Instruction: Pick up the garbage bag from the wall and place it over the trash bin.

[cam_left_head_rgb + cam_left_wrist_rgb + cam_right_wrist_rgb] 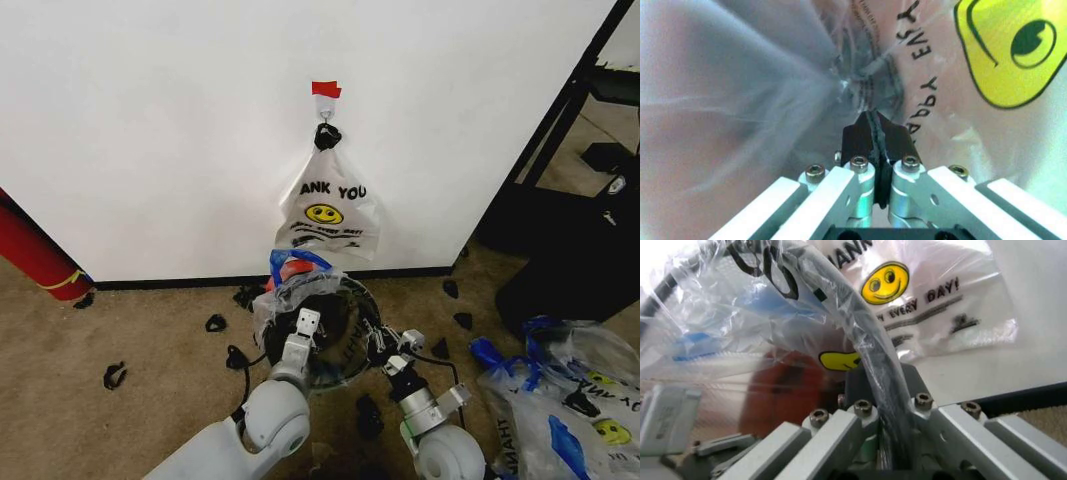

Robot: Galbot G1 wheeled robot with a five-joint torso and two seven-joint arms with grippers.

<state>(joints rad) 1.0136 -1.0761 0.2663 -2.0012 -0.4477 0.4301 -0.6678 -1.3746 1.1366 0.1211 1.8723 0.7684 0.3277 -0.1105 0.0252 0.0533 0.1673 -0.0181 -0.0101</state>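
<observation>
Garbage bag [300,300] draped on trash bin [335,345]: left gripper [307,322] shut inside bag, right gripper [392,352] pinching film; advise spreading evenly around rim.

You have open carpet [150,330] left of the trash bin [335,345] — a bag pile [560,400] and black stand [560,240] crowd the right.

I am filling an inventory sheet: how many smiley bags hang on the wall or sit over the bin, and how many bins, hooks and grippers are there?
Smiley bags: 2 (hanging bag, garbage bag)
Trash bin: 1
Hook: 1
Grippers: 2 (left gripper, right gripper)
Total: 6
</observation>
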